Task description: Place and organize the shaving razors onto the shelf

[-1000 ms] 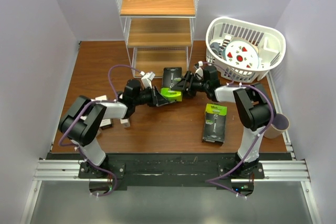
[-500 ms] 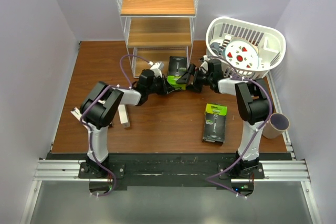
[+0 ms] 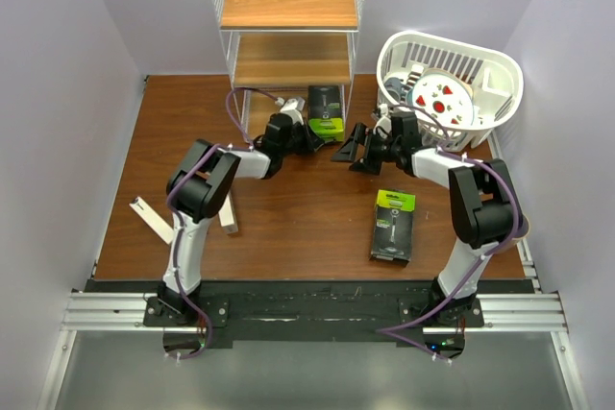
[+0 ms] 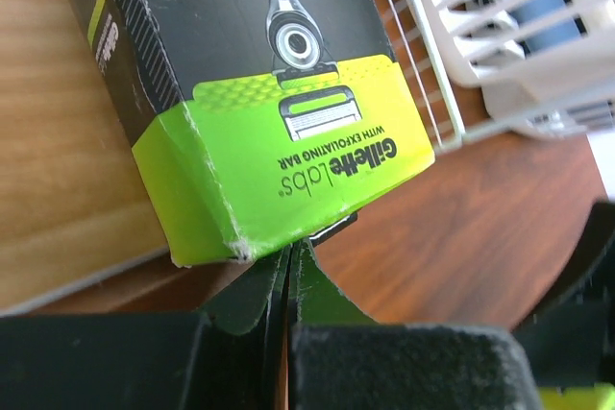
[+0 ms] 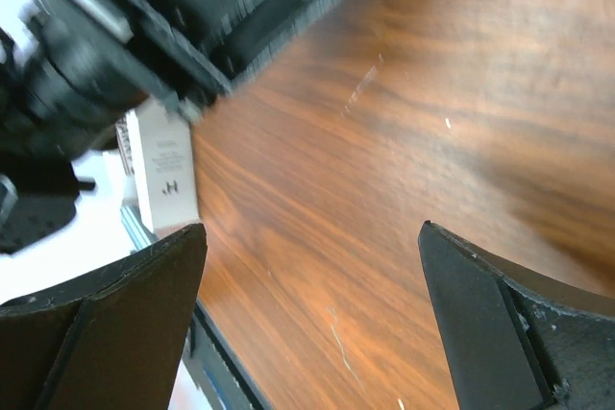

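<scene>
Nearest the arm bases, on the dark brown wooden table (image 3: 288,237), two slim white oblong cartons lie at the left: one slanted (image 3: 154,220), the other (image 3: 228,213) just right of it. They are apart from each other. To the right, a flat black razor pack with a lime-green end (image 3: 394,226) lies flat on the table, well clear of both arms.

Farther in, the right end effector (image 3: 351,148) hangs over bare table. Its wrist view shows it released (image 5: 312,232), fingers spread wide with nothing between them.

The left end effector (image 3: 312,138) reaches to the foot of the tall white wire shelf with light-brown wooden tiers (image 3: 288,14). It is clenched (image 4: 288,276), with only a slit between the fingers. Their tips sit right at the green end of a second black razor pack (image 4: 279,93). Whether they pinch any part of it cannot be told. That pack (image 3: 325,114) lies on the lowest tier, at its right front, green end toward the arms.

Right of the shelf stands a white slatted plastic basket (image 3: 495,69).
</scene>
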Motion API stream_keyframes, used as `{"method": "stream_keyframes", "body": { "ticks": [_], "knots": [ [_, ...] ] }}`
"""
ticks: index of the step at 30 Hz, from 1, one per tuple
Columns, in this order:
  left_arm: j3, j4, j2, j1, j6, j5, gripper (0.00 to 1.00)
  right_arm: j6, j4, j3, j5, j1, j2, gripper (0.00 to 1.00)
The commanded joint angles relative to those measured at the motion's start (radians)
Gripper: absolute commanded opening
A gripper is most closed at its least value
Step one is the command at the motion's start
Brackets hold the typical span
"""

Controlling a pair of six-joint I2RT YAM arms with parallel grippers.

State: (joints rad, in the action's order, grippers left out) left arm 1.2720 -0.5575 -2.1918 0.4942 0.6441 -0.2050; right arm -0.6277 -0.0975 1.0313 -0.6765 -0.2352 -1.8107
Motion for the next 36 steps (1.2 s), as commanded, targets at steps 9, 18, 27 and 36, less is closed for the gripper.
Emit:
{"method": "stream_keyframes", "body": {
  "ticks": [9,18,27,36],
  "knots": [
    [-0.078,0.053,0.179,-0.005,-0.075,-0.046,0.49,0.457,0.476,0.098,0.038,0.026,0.232,0.97],
    [-0.355,0.197,0.486,-0.005,-0.309,-0.303,0.70,0.721,0.892,0.104,0.489,0.138,0.370,0.98],
    [-0.497,0.327,0.736,-0.005,-0.432,-0.323,0.71,0.551,0.955,0.019,0.463,0.162,0.339,0.96],
    [-0.576,0.329,0.879,-0.209,-0.399,-0.367,0.68,0.623,0.878,0.154,0.302,-0.034,0.113,0.65]
  ]
}}
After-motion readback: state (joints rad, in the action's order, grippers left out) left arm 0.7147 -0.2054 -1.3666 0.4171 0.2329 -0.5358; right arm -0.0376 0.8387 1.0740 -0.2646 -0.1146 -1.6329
